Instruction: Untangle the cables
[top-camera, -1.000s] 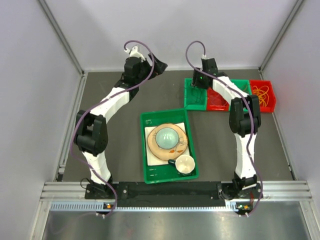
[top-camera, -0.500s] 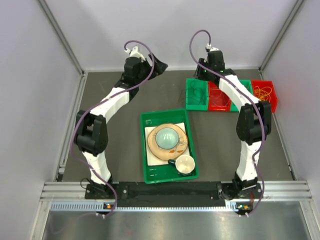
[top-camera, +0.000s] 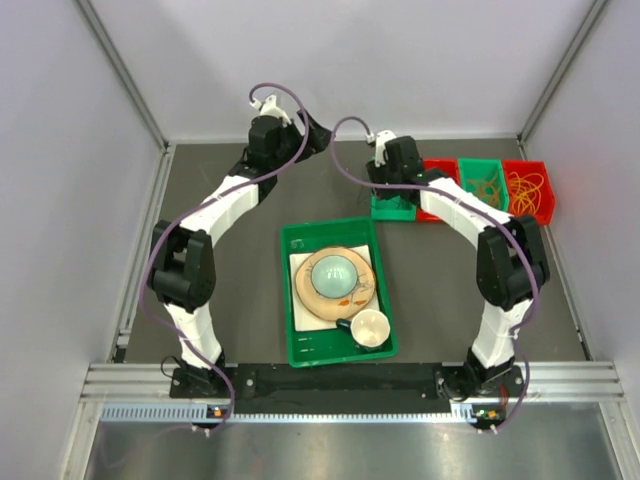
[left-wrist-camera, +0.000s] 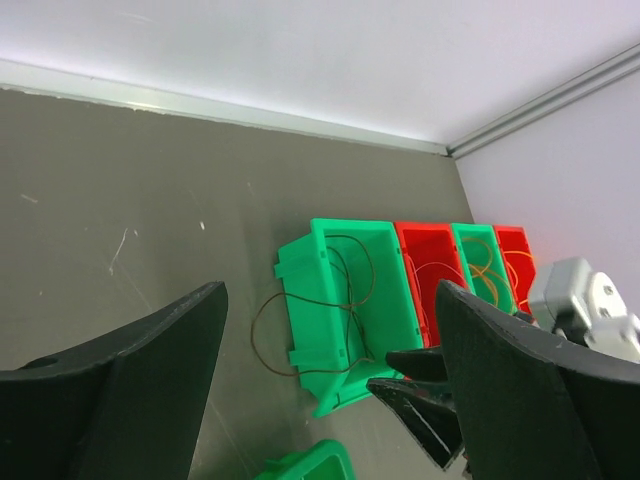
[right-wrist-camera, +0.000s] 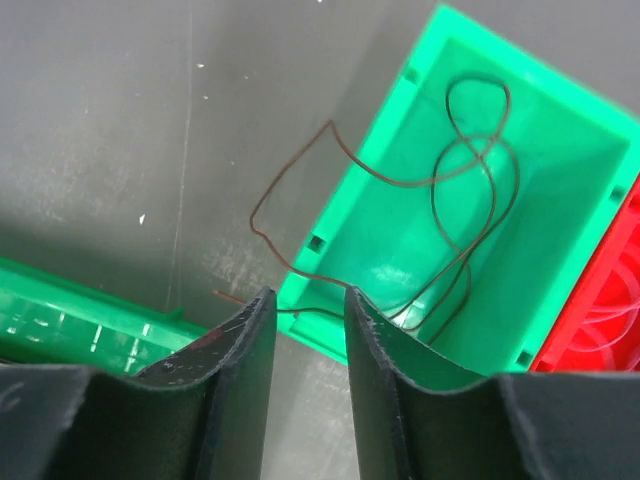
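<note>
We see the brown cable (right-wrist-camera: 400, 181) lying mostly inside a green bin (right-wrist-camera: 545, 205) on the far right part of the dark surface (top-camera: 240, 270). It makes a few loops on the floor of the bin, and the loops cross over each other. One part climbs over the wall on the side away from the red bin (left-wrist-camera: 425, 265). That part makes a bent loop out on the surface, just beside the green bin.

The right tool (right-wrist-camera: 305, 295) hangs over that same wall and points down. Its two fingers (right-wrist-camera: 230, 380) are close to each other, but a thin gap shows between them. A bit of the cable runs across that gap. We cannot tell if it touches the fingers.

The left tool (left-wrist-camera: 330, 290) is near the back of the surface, apart from the green bin and looking toward it. Its fingers are spread wide and hold nothing.

After the red bin come a second green bin (left-wrist-camera: 478, 262) and a last red bin (left-wrist-camera: 513, 255) – three in a row. The green bin with the brown cable sits in line with them. Thin orange cables (top-camera: 525, 185) lie in the last two bins.

In the middle of the surface is a green tray (top-camera: 300, 345). In it we see a tan plate (top-camera: 305, 295) with a pale bowl (top-camera: 332, 272) on it – and a cup (top-camera: 370, 327) just beside the plate.
</note>
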